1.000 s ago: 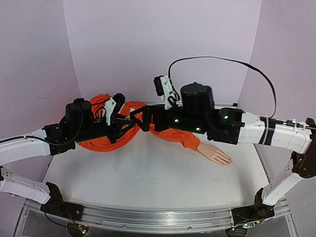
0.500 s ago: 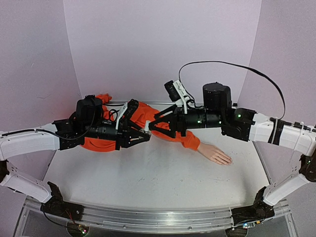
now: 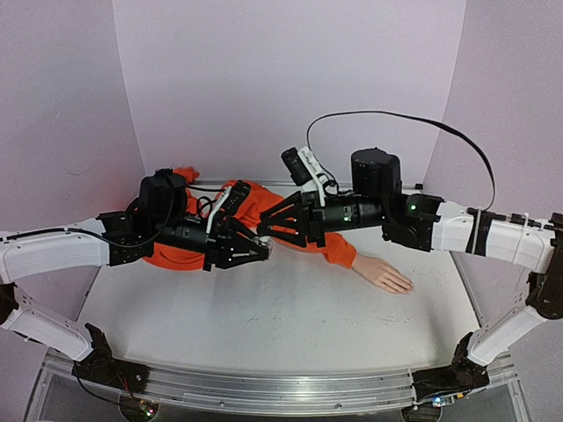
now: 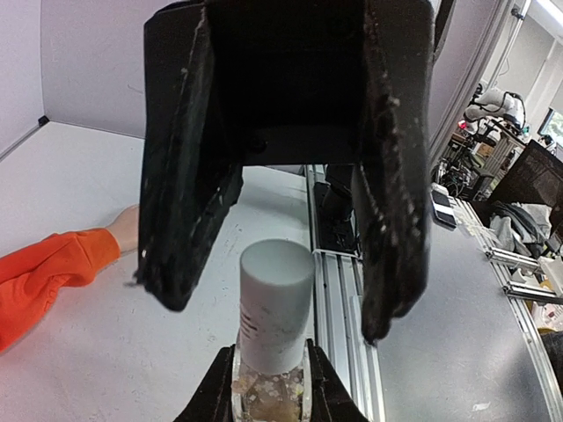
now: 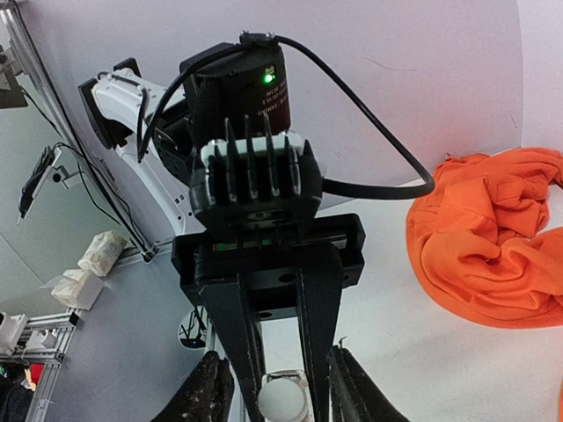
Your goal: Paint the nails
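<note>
A small clear bottle (image 4: 268,387) with a white cap (image 4: 274,299) is held above the table, my left gripper (image 3: 257,248) shut on its glass body. My right gripper (image 3: 264,230) faces it head-on. Its black fingers (image 4: 189,202) straddle the cap with a gap on each side, so it is open. In the right wrist view the cap (image 5: 283,400) shows end-on between the left gripper's fingers (image 5: 237,334), inside my right gripper (image 5: 274,369). The pale mannequin hand (image 3: 384,274) lies flat to the right, joined to an orange sleeve (image 3: 336,248). Its nails are too small to make out.
Bunched orange cloth (image 3: 171,257) lies at the back left under the left arm. A black cable (image 3: 396,114) arches over the right arm. Lilac walls close in the back and sides. The white table (image 3: 264,316) ends at a metal rail (image 3: 264,387) in front.
Both arms moved a little to the right and now meet at mid-table. The right gripper has come to the bottle's cap and its jaws have narrowed. The left keeps its grip.
</note>
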`<act>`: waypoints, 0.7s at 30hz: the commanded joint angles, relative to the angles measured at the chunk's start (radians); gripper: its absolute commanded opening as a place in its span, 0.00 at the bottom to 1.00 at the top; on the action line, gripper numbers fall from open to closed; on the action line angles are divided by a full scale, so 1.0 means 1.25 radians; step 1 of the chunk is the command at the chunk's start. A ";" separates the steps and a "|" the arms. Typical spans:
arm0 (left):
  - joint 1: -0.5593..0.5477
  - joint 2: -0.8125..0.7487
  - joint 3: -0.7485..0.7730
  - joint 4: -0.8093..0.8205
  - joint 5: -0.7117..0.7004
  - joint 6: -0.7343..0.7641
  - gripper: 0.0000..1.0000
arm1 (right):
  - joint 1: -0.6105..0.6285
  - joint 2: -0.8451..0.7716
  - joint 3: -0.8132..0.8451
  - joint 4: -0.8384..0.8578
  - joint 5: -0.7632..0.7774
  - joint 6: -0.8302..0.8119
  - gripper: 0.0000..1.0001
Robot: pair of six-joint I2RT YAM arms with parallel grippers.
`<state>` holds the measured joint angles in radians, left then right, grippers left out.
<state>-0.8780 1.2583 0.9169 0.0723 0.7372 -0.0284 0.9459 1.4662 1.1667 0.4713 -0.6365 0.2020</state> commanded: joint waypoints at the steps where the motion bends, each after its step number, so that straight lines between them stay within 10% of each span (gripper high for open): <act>1: 0.000 0.001 0.049 0.045 0.034 -0.007 0.00 | 0.000 0.018 0.053 0.056 -0.066 0.005 0.34; 8: 0.000 -0.008 0.048 0.046 0.009 -0.015 0.00 | 0.000 0.038 0.051 0.064 -0.117 0.026 0.00; 14: 0.000 -0.054 0.022 0.058 -0.141 -0.022 0.00 | 0.034 0.083 0.025 0.080 -0.023 0.053 0.00; 18: 0.002 -0.126 -0.035 0.094 -0.400 -0.016 0.00 | 0.112 0.163 0.077 0.047 0.243 0.103 0.00; 21: 0.002 -0.172 -0.067 0.105 -0.572 0.018 0.00 | 0.232 0.272 0.231 -0.188 0.740 0.277 0.00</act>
<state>-0.8753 1.1347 0.8299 0.0143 0.3794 -0.0357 1.0245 1.6413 1.2728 0.5301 -0.3462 0.3202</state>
